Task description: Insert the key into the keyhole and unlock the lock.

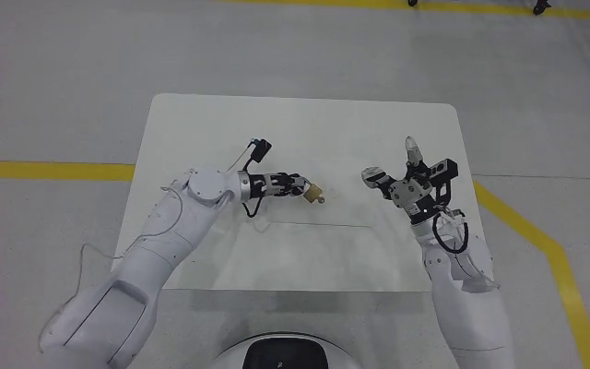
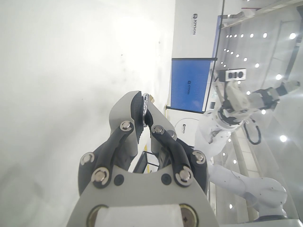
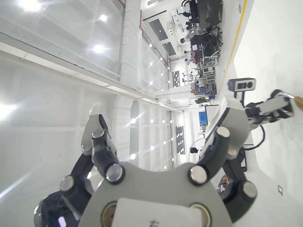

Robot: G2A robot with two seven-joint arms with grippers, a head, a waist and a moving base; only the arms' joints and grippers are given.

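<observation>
A small brass padlock (image 1: 314, 193) with a silver shackle is held just above the middle of the white table (image 1: 277, 120). My left gripper (image 1: 302, 188) is shut on it. In the left wrist view the pads (image 2: 136, 109) pinch the silver shackle (image 2: 145, 105), and a corner of the brass body (image 2: 152, 99) peeks past the fingertips. My right gripper (image 1: 391, 160) hovers to the right of the padlock, a short gap away, open and with nothing in it. In the right wrist view its fingers (image 3: 229, 116) stand wide apart, with the padlock (image 3: 298, 100) farther off.
The white table has bare room all around both grippers. A faint seam (image 1: 341, 224) runs across it just in front of the padlock. Yellow floor lines (image 1: 55, 171) lie beyond the table's left and right edges.
</observation>
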